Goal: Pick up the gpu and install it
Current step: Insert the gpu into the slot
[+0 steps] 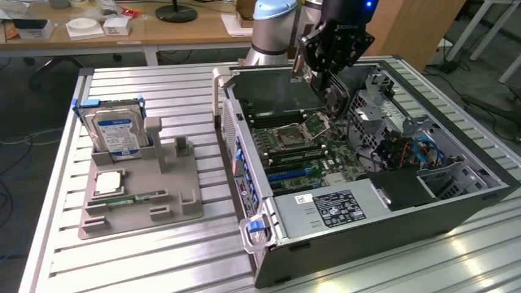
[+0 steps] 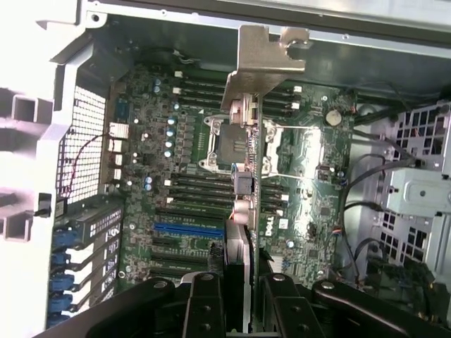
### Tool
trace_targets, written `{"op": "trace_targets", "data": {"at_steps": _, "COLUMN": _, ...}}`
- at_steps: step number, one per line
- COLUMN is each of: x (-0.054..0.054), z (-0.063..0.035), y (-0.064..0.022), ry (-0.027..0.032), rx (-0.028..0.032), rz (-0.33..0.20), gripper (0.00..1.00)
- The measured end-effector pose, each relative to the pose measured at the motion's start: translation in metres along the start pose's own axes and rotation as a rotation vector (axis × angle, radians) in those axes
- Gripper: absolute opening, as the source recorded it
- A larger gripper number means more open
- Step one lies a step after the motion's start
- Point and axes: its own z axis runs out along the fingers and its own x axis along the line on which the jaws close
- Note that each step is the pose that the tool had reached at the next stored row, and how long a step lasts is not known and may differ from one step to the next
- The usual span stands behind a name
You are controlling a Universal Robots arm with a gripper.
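Observation:
My gripper (image 1: 330,64) hangs over the back part of the open computer case (image 1: 488,177), shut on the gpu (image 1: 324,82). The card is held on edge above the motherboard (image 1: 326,149). In the wrist view the gpu (image 2: 239,246) runs edge-on away from between my black fingers (image 2: 204,303), and its silver end bracket (image 2: 264,63) reaches toward the case's rear wall. It floats above the CPU socket (image 2: 229,141) and is not seated in any slot. A blue expansion slot (image 2: 187,230) lies beside the card's line.
On the slatted table at the exterior view's left, a grey holder (image 1: 175,189) carries a silver hard drive (image 1: 114,131) and a square CPU chip (image 1: 108,182). Inside the case are a power supply (image 1: 334,207), drive cages and cables (image 1: 407,146).

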Motion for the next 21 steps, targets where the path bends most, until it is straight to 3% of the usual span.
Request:
{"op": "trace_targets", "data": {"at_steps": 7, "x": 0.0, "z": 0.0, "y": 0.0, "ry": -0.0002, "rx": -0.0096, "rz": -0.08, "gripper": 0.27}}
{"op": "trace_targets", "data": {"at_steps": 21, "x": 0.0, "z": 0.0, "y": 0.0, "ry": 0.0009, "rx": -0.0158, "rz": -0.205, "gripper": 0.27}}
